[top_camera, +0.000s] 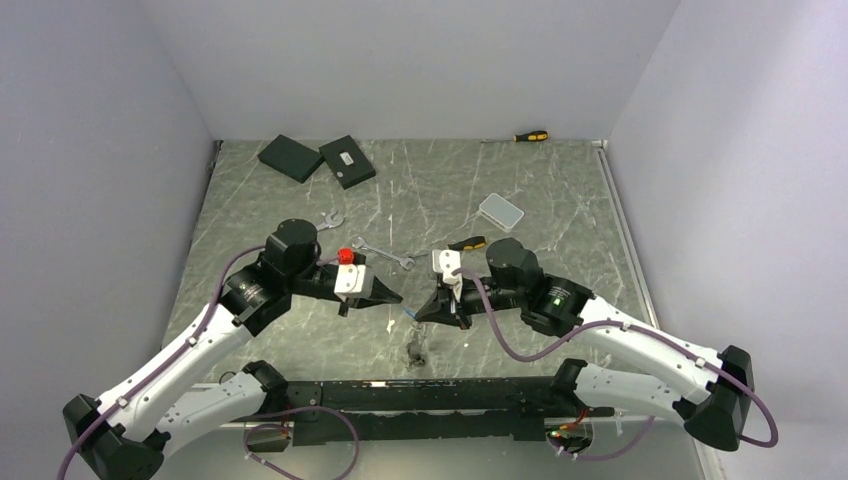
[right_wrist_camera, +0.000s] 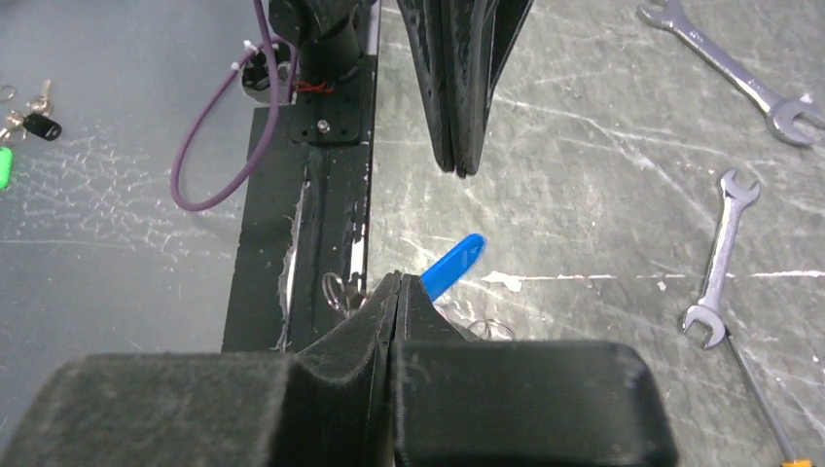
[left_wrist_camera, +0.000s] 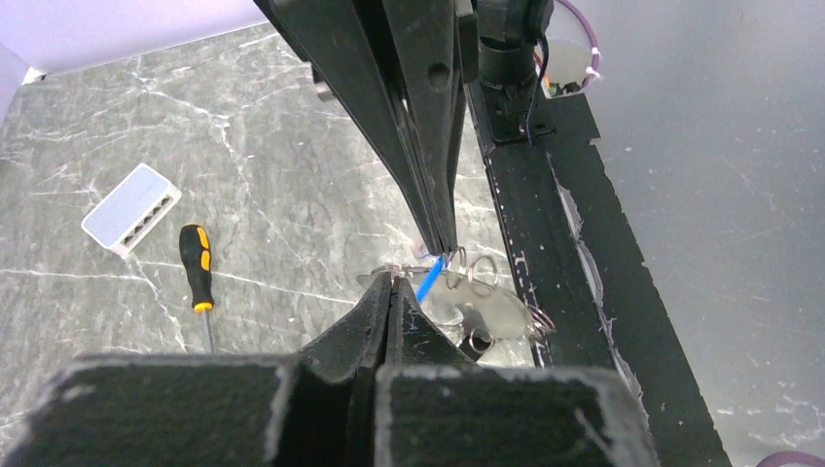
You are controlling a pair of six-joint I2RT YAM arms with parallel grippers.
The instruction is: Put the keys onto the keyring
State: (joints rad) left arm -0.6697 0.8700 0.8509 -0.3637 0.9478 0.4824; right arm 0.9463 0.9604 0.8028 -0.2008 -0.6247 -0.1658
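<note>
Hovering high over the table (right_wrist_camera: 584, 195), the left pincer (left_wrist_camera: 391, 283) and right pincer (right_wrist_camera: 397, 279) point tip to tip with a small gap between them. Both are clenched, fingers pressed flat together, and nothing shows in the left grip. A blue tag (right_wrist_camera: 453, 265) lies in that gap, held in the right pincer's tip. Just beside both tips, toward the black base rail (left_wrist_camera: 545, 243), hangs the keyring (left_wrist_camera: 482, 275). It shows as a small tangle of thin grey wire rings with a flat silvery piece among them that I cannot identify. Two slim silver spanners lie loose and flat, well apart from the ring on the right pincer's right side; the second (right_wrist_camera: 730, 64) is farther out. A yellow-and-black screwdriver (left_wrist_camera: 197, 265) and a white box (left_wrist_camera: 131, 207) lie beyond the left pincer's left side, unused. My reading is that the keyring is already picked up, with the arms gathered at it. Next, the right pincer probably has to steady the keyring. The other must open and take the blue tag. The keyring then passes to that pincer.
</note>
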